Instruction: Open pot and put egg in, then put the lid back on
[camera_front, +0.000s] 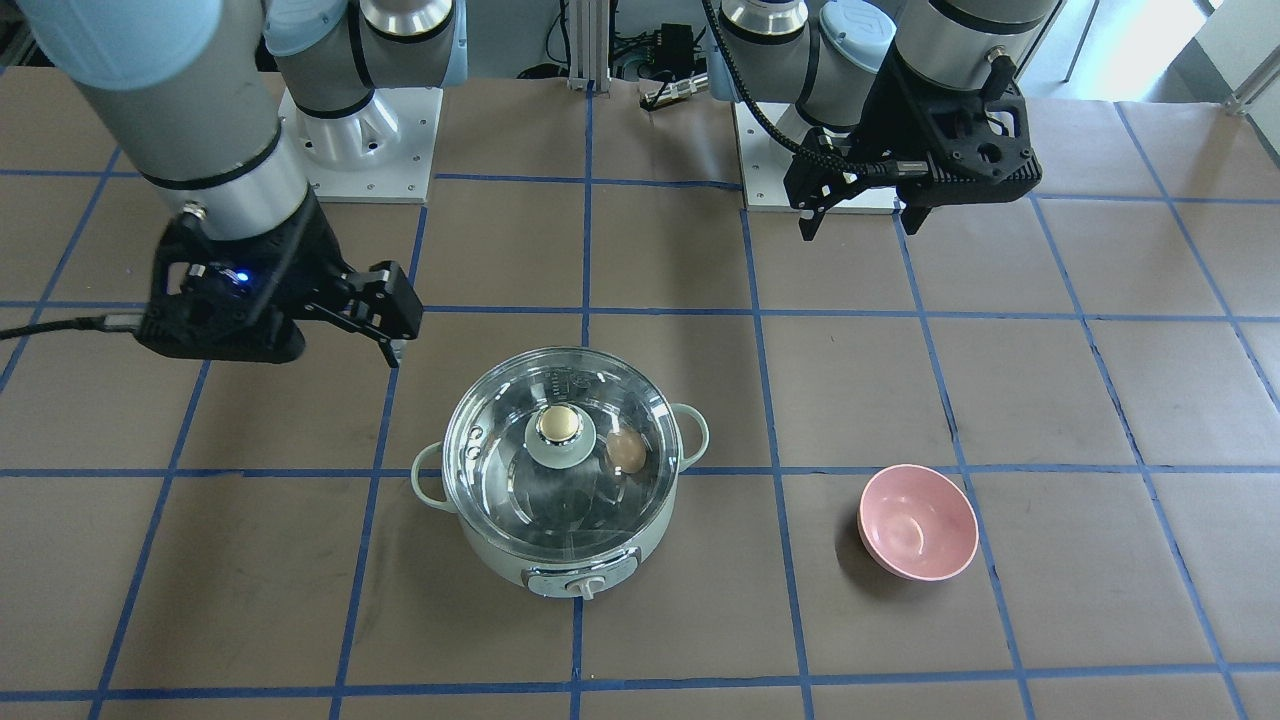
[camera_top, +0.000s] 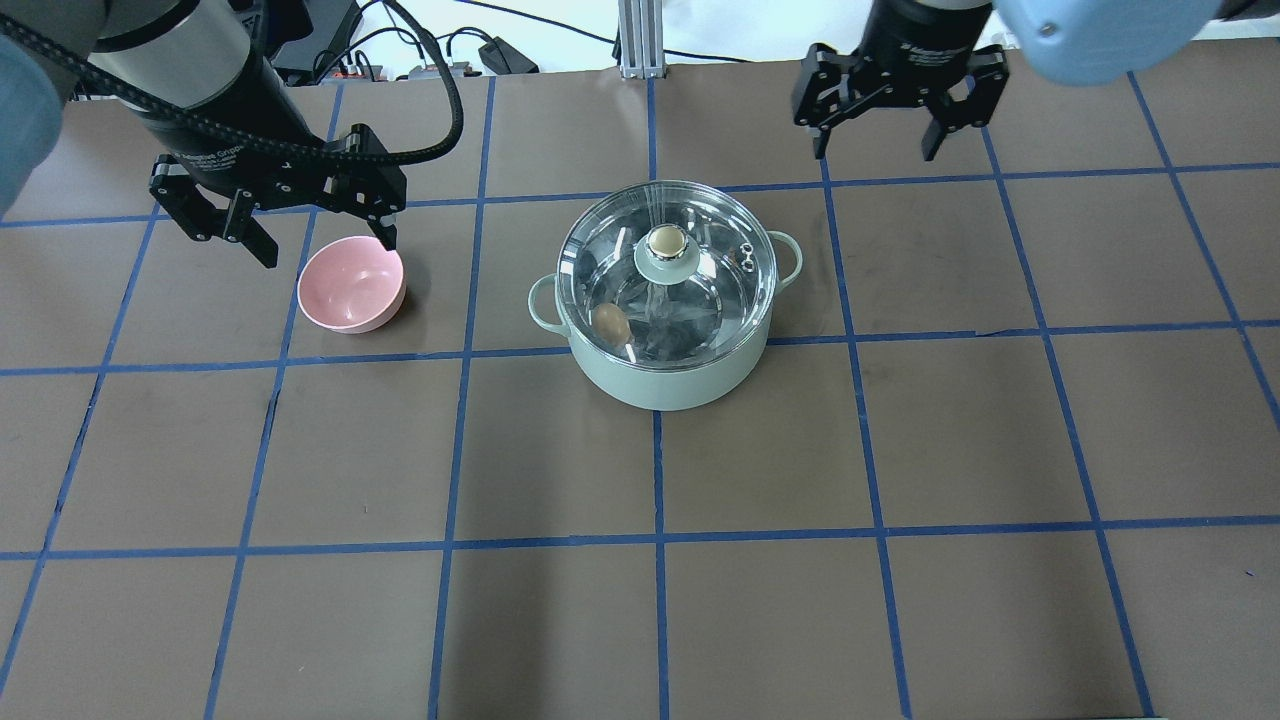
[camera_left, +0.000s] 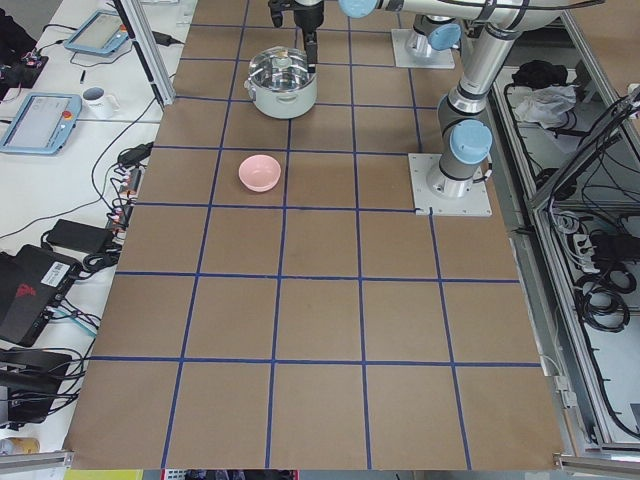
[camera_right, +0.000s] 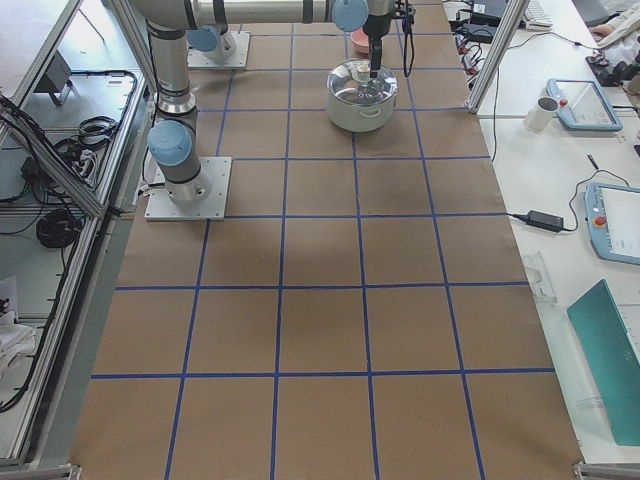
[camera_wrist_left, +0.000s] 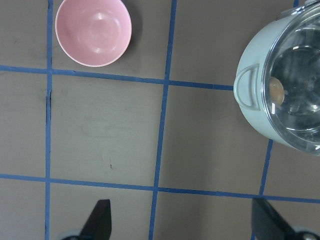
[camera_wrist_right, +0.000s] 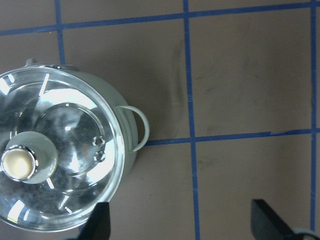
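The mint-green pot (camera_front: 490, 560) stands mid-table with the clear glass lid (camera_front: 500, 480) seated on it, its tan-gold knob (camera_front: 560, 425) upright. The brown egg (camera_front: 627, 452) lies inside the pot under the glass, and shows in the overhead view (camera_top: 611, 321) and the left wrist view (camera_wrist_left: 276, 90). My left gripper (camera_top: 328, 245) is open and empty, raised on my side of the pink bowl. My right gripper (camera_top: 878, 150) is open and empty, raised to the right of the pot (camera_top: 660, 385). The lid (camera_wrist_right: 75, 125) fills the right wrist view's left.
An empty pink bowl (camera_top: 350, 285) sits on the table left of the pot, also in the left wrist view (camera_wrist_left: 93, 31). The brown table is marked with blue tape lines. The arm bases (camera_front: 365, 140) stand at the robot's edge.
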